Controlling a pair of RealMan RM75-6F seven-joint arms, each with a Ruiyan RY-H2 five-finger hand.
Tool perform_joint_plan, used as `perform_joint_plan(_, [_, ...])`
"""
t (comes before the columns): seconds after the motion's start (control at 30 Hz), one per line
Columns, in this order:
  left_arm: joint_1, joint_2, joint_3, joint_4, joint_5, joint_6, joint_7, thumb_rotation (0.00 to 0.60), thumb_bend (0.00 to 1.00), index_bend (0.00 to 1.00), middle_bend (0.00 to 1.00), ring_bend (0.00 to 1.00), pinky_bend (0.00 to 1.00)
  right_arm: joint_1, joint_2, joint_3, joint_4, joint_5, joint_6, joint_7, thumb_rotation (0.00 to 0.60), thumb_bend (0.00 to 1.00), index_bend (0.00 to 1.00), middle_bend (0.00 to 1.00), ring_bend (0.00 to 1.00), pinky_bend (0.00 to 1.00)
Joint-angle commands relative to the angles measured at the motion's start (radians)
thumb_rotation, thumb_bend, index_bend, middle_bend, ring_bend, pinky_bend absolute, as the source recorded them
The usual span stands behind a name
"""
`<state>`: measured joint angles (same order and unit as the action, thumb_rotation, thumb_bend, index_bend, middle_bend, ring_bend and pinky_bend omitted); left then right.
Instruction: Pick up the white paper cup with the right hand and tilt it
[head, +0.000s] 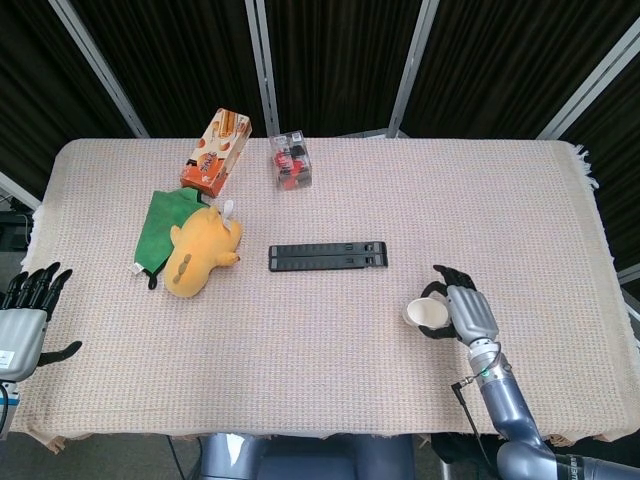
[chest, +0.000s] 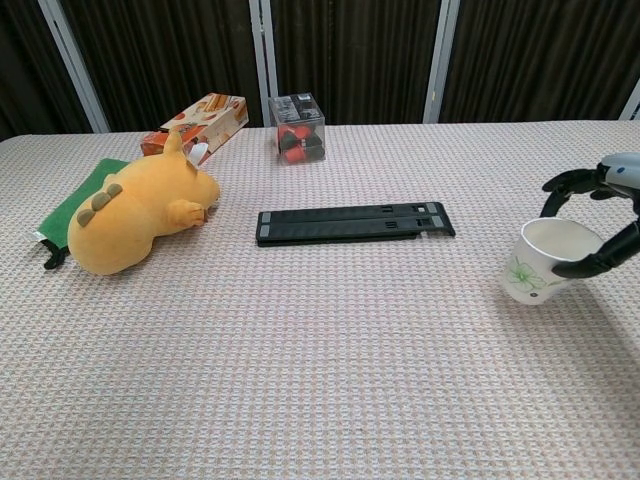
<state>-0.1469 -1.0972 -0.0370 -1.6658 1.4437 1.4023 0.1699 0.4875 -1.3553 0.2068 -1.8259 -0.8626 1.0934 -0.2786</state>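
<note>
The white paper cup (head: 425, 314) (chest: 544, 262), printed with a green flower, is off the table near the front right and leans a little, its open mouth up. My right hand (head: 468, 313) (chest: 607, 215) grips it from the right side, fingers curled around the rim and wall. At the table's front left corner my left hand (head: 24, 312) hangs with its fingers spread and nothing in it; the chest view does not show it.
A black folded laptop stand lies mid-table. A yellow plush toy (head: 200, 253) (chest: 135, 216) rests on a green cloth (head: 163, 222) at the left. An orange snack box (head: 215, 152) and a clear box of red and black items (head: 291, 161) stand at the back.
</note>
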Motion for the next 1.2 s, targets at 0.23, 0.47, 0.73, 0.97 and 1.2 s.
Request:
perform_joint_plan(0.23, [0.000, -0.001, -0.001, 0.000, -0.002, 0.000, 0.002, 0.600, 0.00, 0.00, 0.00, 0.00, 0.00, 0.040, -0.048, 0.035, 0.040, 0.152, -0.053, 0.030, 0.600, 0.24, 0.43, 0.11, 0.00, 0.00])
perform_joint_plan(0.47, [-0.001, -0.001, -0.001, -0.001, -0.002, -0.001, 0.002, 0.600, 0.00, 0.00, 0.00, 0.00, 0.00, 0.056, -0.053, 0.033, 0.087, 0.198, -0.043, 0.008, 0.600, 0.24, 0.43, 0.11, 0.00, 0.00])
perform_joint_plan(0.73, [0.000, -0.001, -0.001, -0.001, -0.003, 0.000, 0.002, 0.600, 0.00, 0.00, 0.00, 0.00, 0.00, 0.062, -0.044, 0.010, 0.139, 0.228, 0.025, -0.078, 0.600, 0.24, 0.43, 0.10, 0.00, 0.00])
perform_joint_plan(0.97, [0.000, -0.002, -0.001, -0.003, -0.004, 0.001, 0.007, 0.600, 0.00, 0.00, 0.00, 0.00, 0.00, 0.053, -0.048, -0.027, 0.160, 0.182, 0.076, -0.135, 0.600, 0.23, 0.23, 0.00, 0.00, 0.00])
perform_joint_plan(1.2, [0.000, -0.002, -0.002, -0.003, -0.004, 0.001, 0.008, 0.600, 0.00, 0.00, 0.00, 0.00, 0.00, 0.050, -0.065, -0.050, 0.161, 0.140, 0.105, -0.173, 0.600, 0.22, 0.11, 0.00, 0.00, 0.00])
